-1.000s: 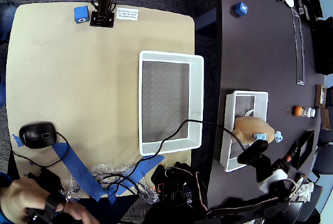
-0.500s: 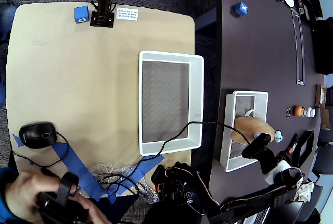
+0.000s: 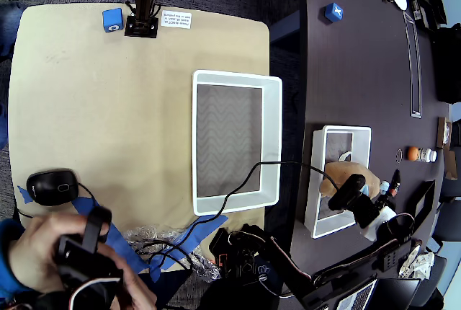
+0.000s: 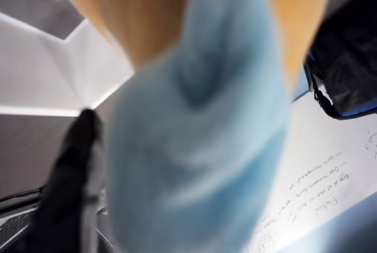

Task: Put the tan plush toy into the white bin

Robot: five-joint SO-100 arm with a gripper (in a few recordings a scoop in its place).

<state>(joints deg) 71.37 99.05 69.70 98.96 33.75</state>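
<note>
From my station I can make out very little writing. In the overhead view a small white label (image 3: 176,19) lies on the tan table (image 3: 94,108), just right of the black arm base (image 3: 141,26) at the table's far edge; it carries a few lines of dark print, too small for me to read. In the wrist view a white sheet (image 4: 330,188) to the right of the blurred tan plush toy (image 4: 194,117) bears slanted handwriting; I see several lines but cannot decipher any word. The two blue cubes (image 3: 112,19) show a pale mark on top that I cannot read.
</note>
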